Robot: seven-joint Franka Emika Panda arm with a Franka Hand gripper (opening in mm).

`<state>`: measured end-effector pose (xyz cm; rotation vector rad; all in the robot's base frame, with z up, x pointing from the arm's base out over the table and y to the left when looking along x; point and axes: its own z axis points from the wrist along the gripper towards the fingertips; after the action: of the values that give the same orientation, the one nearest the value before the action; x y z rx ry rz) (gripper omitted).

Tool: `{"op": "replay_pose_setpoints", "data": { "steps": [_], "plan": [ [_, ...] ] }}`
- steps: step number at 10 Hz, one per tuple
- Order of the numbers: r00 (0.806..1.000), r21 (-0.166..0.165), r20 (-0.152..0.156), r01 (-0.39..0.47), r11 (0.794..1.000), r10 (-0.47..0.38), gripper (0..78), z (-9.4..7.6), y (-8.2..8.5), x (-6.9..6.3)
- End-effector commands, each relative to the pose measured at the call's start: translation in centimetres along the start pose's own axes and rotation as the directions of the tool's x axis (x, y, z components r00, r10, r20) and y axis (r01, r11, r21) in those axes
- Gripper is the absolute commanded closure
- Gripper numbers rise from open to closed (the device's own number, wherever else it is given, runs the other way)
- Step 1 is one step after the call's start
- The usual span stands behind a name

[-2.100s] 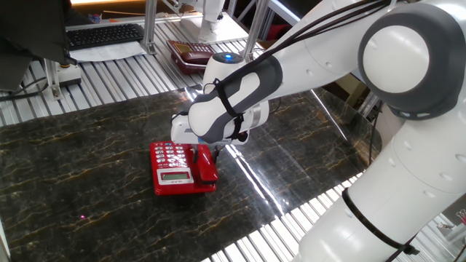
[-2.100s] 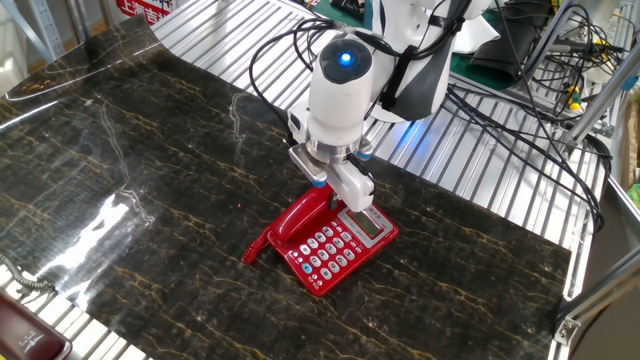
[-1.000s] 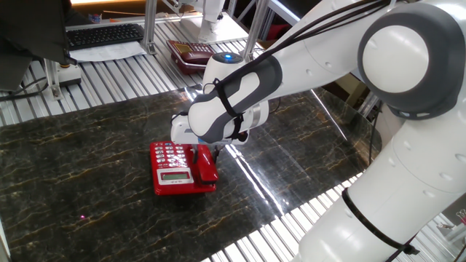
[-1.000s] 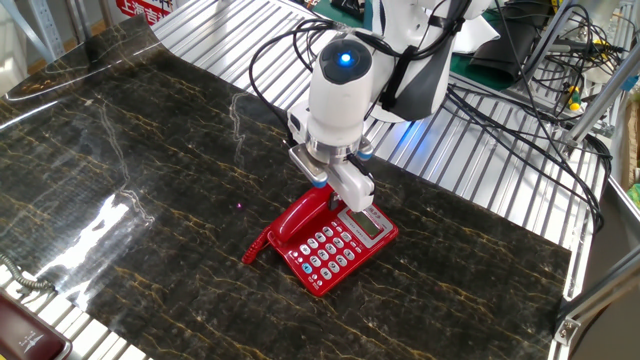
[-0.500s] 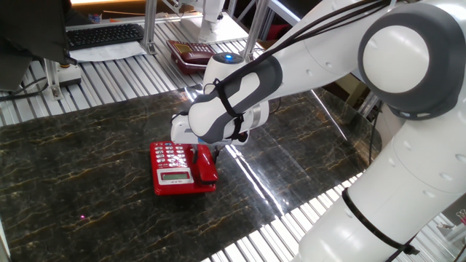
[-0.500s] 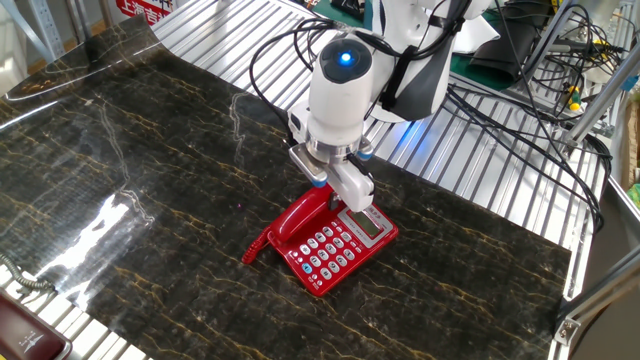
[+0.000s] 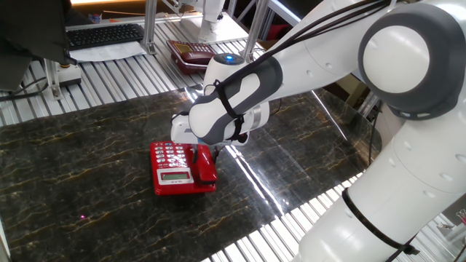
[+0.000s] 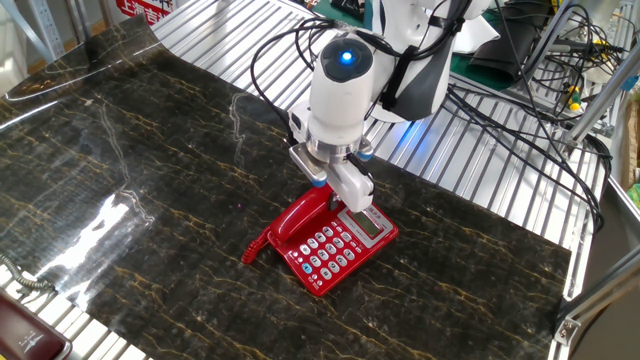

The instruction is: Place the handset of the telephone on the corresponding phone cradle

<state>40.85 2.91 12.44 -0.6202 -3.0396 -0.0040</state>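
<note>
Far left of the one fixed view, a black computer keyboard [image 7: 104, 34] sits on the slatted metal bench behind the dark marbled stone desk [image 7: 87, 145]. Next over, the small bright red squarish desk telephone [image 7: 175, 169] lies flat on the desk, pale keypad buttons toward the back, greenish-grey LCD toward the front. Along its right edge lies the glossy bright red elongated plastic handset [image 7: 207, 166], in the long narrow recessed red phone cradle, which it covers, so no cradle surface shows. White Franka arm hangs right above it; the pincer [image 7: 206, 151] is down at the handset's upper part, fingers mostly hidden by the wrist, cannot tell from here whether they are apart or together. Behind the arm, a darker maroon phone [image 7: 191, 54] rests on the bench. In the other fixed view, the handset [image 8: 299, 217] runs along the left side of the telephone [image 8: 340, 250], its coiled red cord poking past the base toward the lower left [image 8: 256, 251]. The pincer [image 8: 336, 195] is at the handset's far end, its white housing beside the LCD, one dark finger visible below it, the other hidden; cannot tell if it clamps the handset or only stands close around it. Blue light glows on the wrist [image 8: 346, 57]. Cables [image 8: 520, 60] clutter the far right.
</note>
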Motion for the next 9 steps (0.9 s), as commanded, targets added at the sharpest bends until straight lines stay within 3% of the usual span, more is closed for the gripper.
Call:
{"op": "replay_pose_setpoints", "data": {
  "steps": [1, 4, 5, 9],
  "plan": [
    [1.000, -0.001, 0.004, -0.001, 1.000, 0.001, 76.4, -0.10, 0.04, -0.08],
    [1.000, -0.006, 0.013, -0.009, 1.000, 0.009, 76.4, -0.10, 0.04, -0.08],
    [1.000, -0.008, 0.012, -0.013, 1.000, 0.013, 0.2, -0.10, 0.04, -0.08],
    [1.000, -0.008, 0.012, -0.013, 1.000, 0.013, 0.2, -0.10, 0.04, -0.08]
  ]
}}
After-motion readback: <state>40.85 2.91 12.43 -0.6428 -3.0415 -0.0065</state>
